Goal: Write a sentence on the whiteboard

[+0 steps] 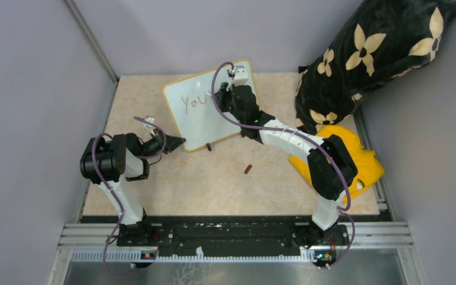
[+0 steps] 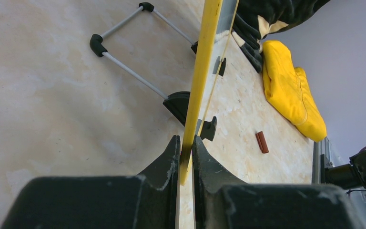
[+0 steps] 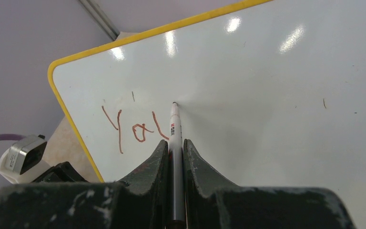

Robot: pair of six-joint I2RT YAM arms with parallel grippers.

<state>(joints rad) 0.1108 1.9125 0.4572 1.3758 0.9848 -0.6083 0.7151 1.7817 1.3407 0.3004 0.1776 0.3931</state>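
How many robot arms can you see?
2. The left arm sits at the whiteboard's near-left corner, left gripper pinching its frame; the right arm reaches over the whiteboard, right gripper holding a pen.

On the whiteboard (image 3: pixel 267 71), the beginning of the sentence (image 3: pixel 133 128) is written by hand in reddish-brown strokes: "You" can be read. The small red label (image 3: pixel 172 128) on the marker (image 3: pixel 174 114) cannot be read.

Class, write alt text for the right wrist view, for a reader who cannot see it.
The right end effector clamps a white marker, tip against a whiteboard, just right of reddish-brown handwritten letters "Yo" and a further stroke. The board's yellow frame curves round its upper-left corner.
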